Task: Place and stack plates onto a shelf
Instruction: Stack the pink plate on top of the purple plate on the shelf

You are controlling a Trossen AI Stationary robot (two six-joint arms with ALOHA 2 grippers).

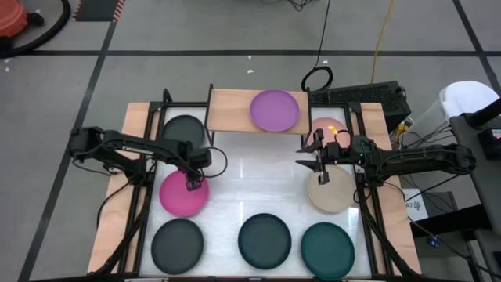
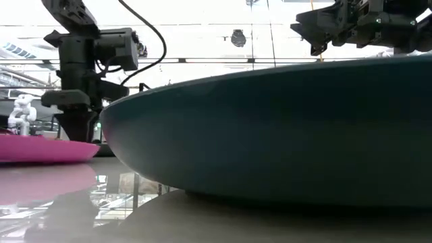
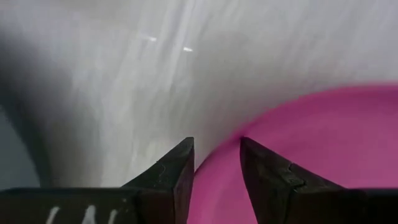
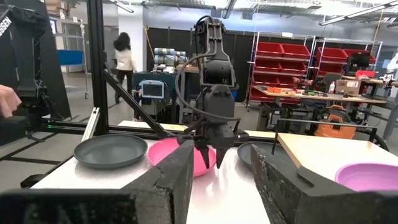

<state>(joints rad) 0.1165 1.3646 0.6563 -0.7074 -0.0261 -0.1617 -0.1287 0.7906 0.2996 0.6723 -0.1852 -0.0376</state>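
The light-wood shelf (image 1: 235,110) stands at the table's far edge with a purple plate (image 1: 275,110) on it. A magenta plate (image 1: 182,196) lies flat on the table's left half. My left gripper (image 1: 190,182) points down at its far right rim, open by a narrow gap, one finger outside the rim and one over the plate. My right gripper (image 1: 319,164) is open and hovers high over the far edge of a beige plate (image 1: 332,194). A pale pink plate (image 1: 327,125) lies partly hidden under the right arm. My left gripper (image 3: 216,163) comes from above with its fingers on either side of the magenta plate's rim (image 3: 214,171), which shows in the gap. Whether the fingers touch the rim, I cannot tell. The plate rests flat on the table (image 2: 40,148).
A dark grey plate (image 1: 184,129) lies left of the shelf. Along the near edge lie two dark plates (image 1: 178,244) (image 1: 264,240) and a dark teal plate (image 1: 327,249). Black frame rails run down both table sides. A person (image 4: 124,56) stands in the room beyond.
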